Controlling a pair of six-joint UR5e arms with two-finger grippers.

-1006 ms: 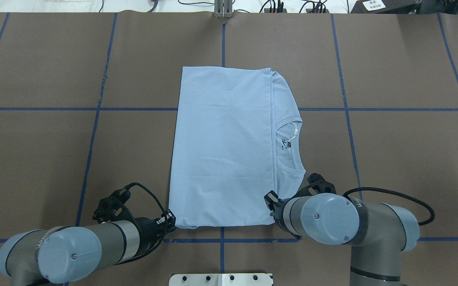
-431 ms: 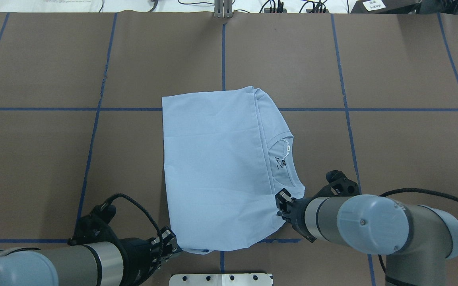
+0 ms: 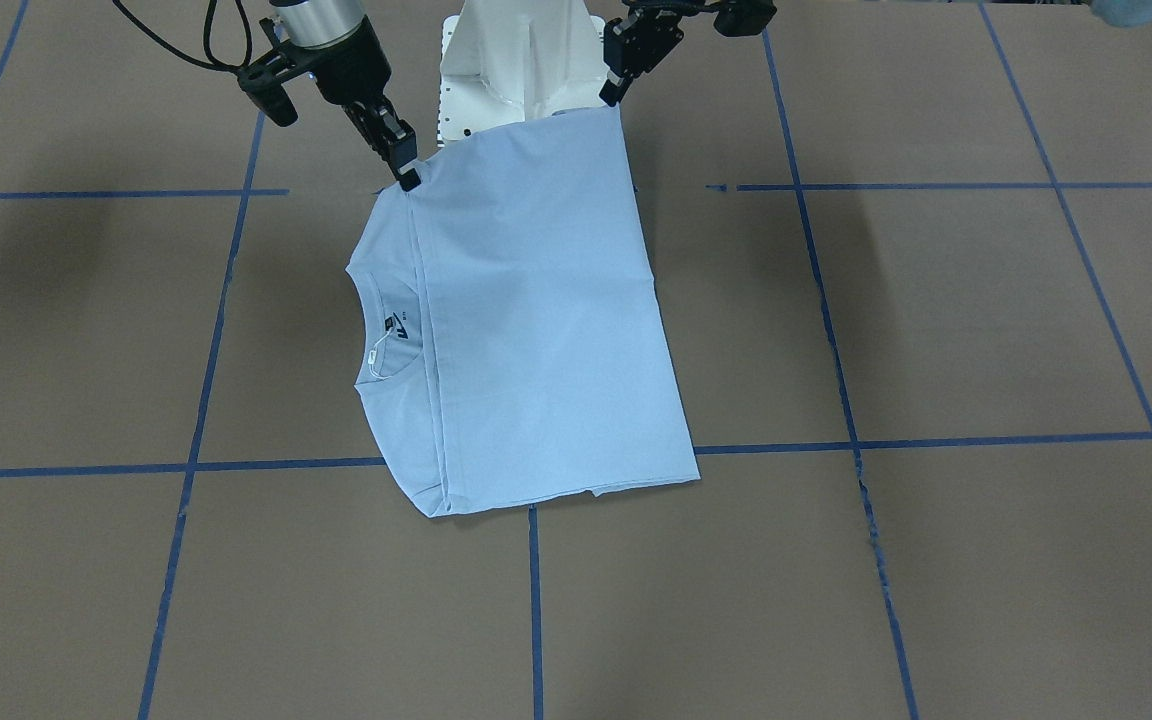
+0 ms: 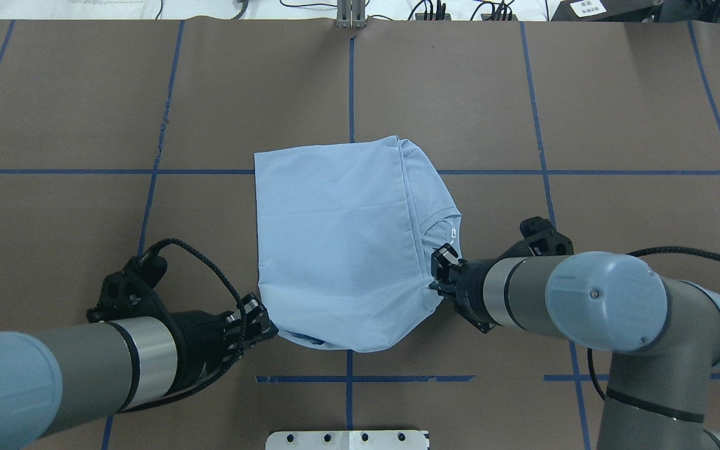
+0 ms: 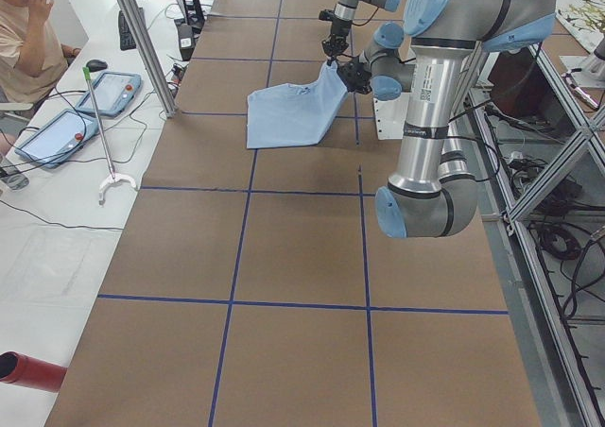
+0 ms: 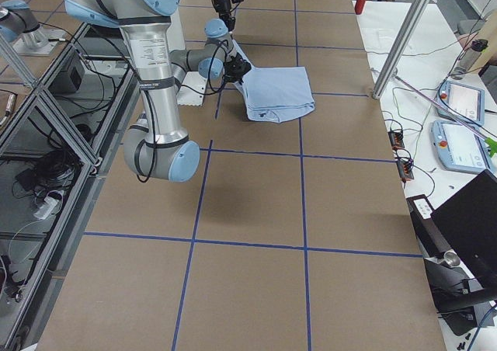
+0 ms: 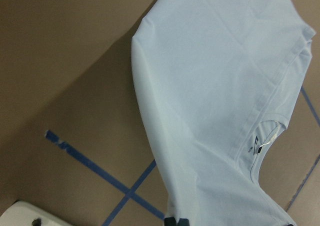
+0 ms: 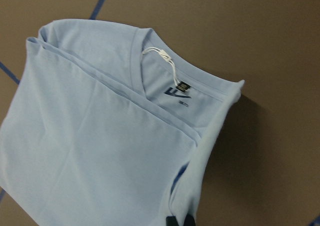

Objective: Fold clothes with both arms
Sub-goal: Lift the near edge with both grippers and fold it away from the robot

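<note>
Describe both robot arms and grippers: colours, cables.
The left arm and right arm are grey tubes with silver bands and pale blue round joint caps. The left gripper and right gripper are black, two-fingered; a black braided cable loops to each wrist.

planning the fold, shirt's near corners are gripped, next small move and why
Probably carry both corners forward: the black two-finger left tool and right tool each pinch a raised near corner of the light blue T-shirt; its far half lies flat.

neck label (image 8: 176, 91) of T-shirt (image 8: 100, 151) too small to read, left arm (image 4: 85, 369) cut by edge
</note>
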